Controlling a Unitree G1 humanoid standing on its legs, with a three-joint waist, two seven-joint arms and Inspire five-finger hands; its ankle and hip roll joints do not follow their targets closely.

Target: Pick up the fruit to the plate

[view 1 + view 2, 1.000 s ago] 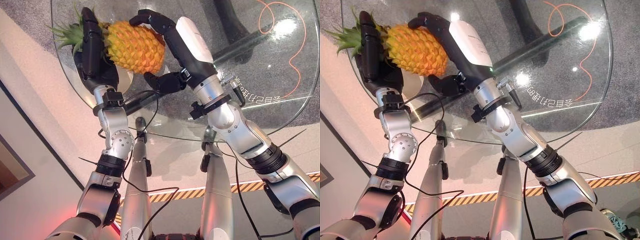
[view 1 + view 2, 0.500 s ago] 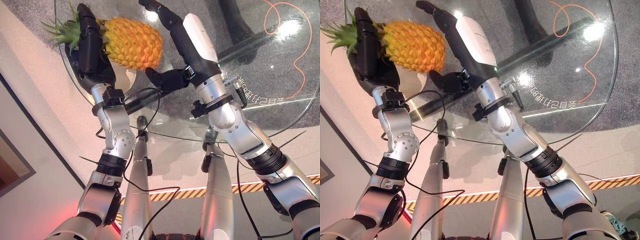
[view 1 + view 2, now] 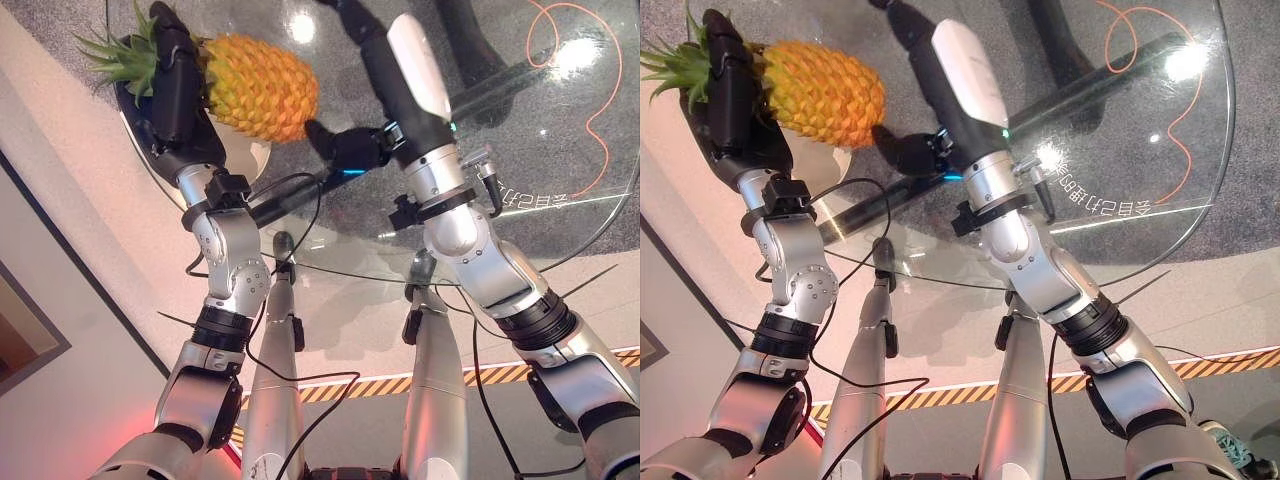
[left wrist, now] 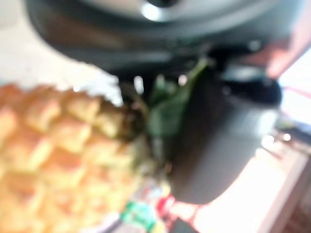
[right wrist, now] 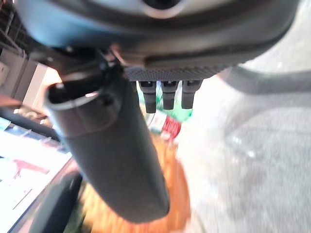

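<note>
Right robot hand [image 3: 385, 60] has come off the pineapple [image 3: 255, 85] since a second ago: fingers now straight and released, moved clear beside the fruit's blunt end. Left robot hand [image 3: 178, 95] holds the fruit's crown end. Pineapple is held on its side in the air over the white plate [image 3: 240, 158] on the glass bench [image 3: 560, 130], long axis roughly level, crown pointing away from the right robot hand. Judged: placement not yet done, left robot hand to carry the pineapple next
</note>
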